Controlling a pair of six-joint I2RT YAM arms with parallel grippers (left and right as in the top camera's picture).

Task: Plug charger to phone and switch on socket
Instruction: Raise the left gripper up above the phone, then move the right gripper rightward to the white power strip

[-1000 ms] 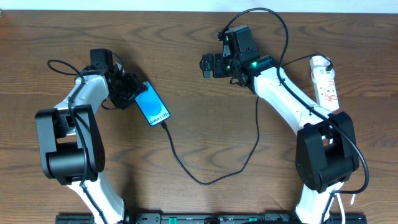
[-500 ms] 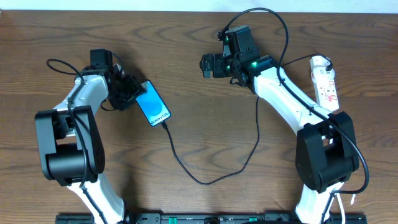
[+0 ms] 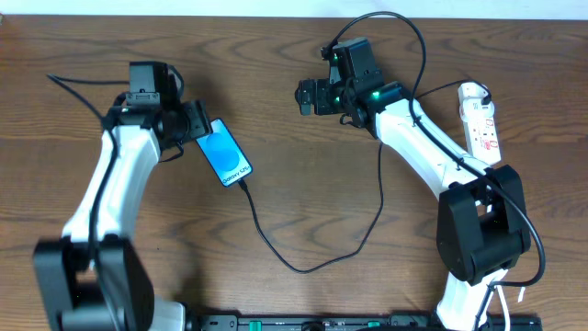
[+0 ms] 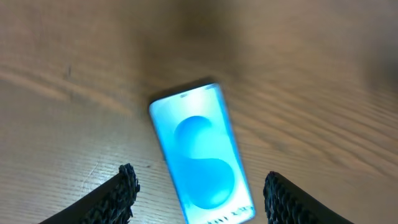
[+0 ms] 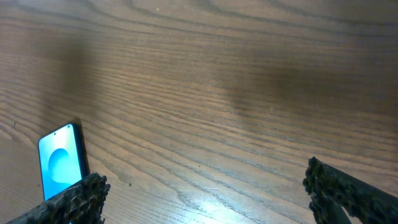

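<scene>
Left wrist, left fingers (image 4: 121,194) apart, phone (image 4: 202,158) between, untouched

flat rectangular phone (image 3: 225,158): bright blue screen, black edges | thin cable (image 3: 299,269): black | oblong plastic power strip (image 3: 483,129): white, red marks | wooden table (image 3: 266,64): brown, grained

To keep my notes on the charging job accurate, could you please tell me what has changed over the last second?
The left arm lifted, and the left hand drew back off the upper end of the phone. That hand now stands open, with its fingers clear on either side. The phone, the charger meeting its lower end, the open right hand and the socket stayed put.
</scene>
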